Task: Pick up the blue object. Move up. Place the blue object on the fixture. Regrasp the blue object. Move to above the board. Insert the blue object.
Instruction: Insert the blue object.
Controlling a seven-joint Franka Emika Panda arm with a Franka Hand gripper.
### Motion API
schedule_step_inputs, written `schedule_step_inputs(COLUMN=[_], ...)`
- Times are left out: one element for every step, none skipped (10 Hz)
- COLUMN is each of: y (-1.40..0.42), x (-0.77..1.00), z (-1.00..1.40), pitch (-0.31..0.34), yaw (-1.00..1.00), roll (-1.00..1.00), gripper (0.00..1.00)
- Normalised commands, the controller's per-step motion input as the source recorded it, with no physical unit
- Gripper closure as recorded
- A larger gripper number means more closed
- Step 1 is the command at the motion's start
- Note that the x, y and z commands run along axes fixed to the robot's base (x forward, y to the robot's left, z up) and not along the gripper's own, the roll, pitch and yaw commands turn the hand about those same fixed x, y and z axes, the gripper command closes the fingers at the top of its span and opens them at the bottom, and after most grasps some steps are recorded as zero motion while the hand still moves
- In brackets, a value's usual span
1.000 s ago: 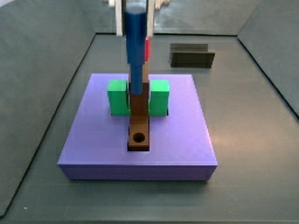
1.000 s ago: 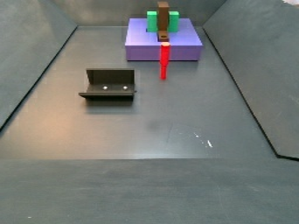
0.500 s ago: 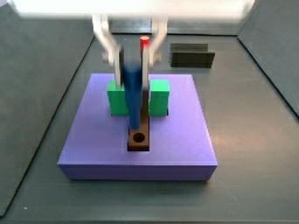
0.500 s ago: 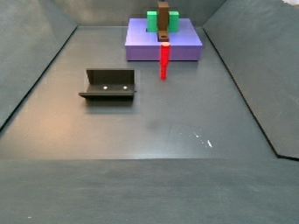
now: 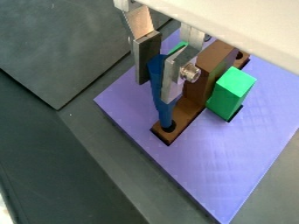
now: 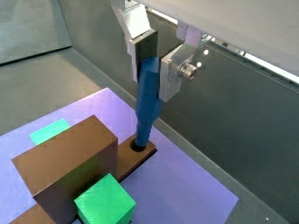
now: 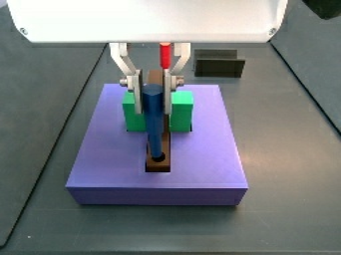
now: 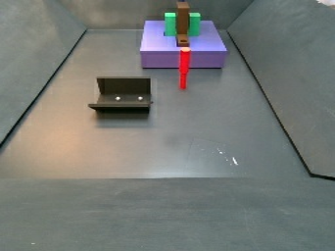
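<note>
The blue object [image 7: 155, 125] stands upright with its lower end in the round hole of the brown bar [image 7: 162, 164] on the lavender board [image 7: 200, 149]. It shows the same way in both wrist views [image 5: 163, 109] [image 6: 146, 109]. My gripper [image 7: 154, 88] is right above the board. Its fingertips [image 7: 128, 80] flank the peg's top end. The jaws are closed on the peg. The gripper also shows in both wrist views [image 5: 156, 77] [image 6: 156, 74]. The dark fixture [image 8: 121, 94] sits apart on the floor.
Two green blocks flank the brown bar on the board and show in both wrist views [image 5: 233, 92] [image 6: 105, 201]. A red peg [image 8: 183, 69] stands upright on the floor beside the board [image 8: 207, 54]. Grey walls ring the floor.
The gripper has come down over the board. The blue object has sunk into the brown bar's hole, and its top still sits between the fingers.
</note>
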Motion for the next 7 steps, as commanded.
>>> schedule_step_inputs(y=[-0.08,-0.08,-0.09,-0.09,-0.08,-0.04,-0.01], x=[0.11,0.06,0.01,0.0,0.0,0.0,0.11], z=[-0.04,-0.19,-0.21,-0.2,-0.17,-0.15,-0.13], pitch=[0.043,0.0,0.009,0.0,0.0,0.0,0.0], yaw=[0.15,0.06,0.0,0.0,0.0,0.0,0.0], roll=[0.31,0.2,0.14,0.11,0.08,0.05,0.03], gripper=[1.0,1.0,1.0,1.0,1.0,1.0,1.0])
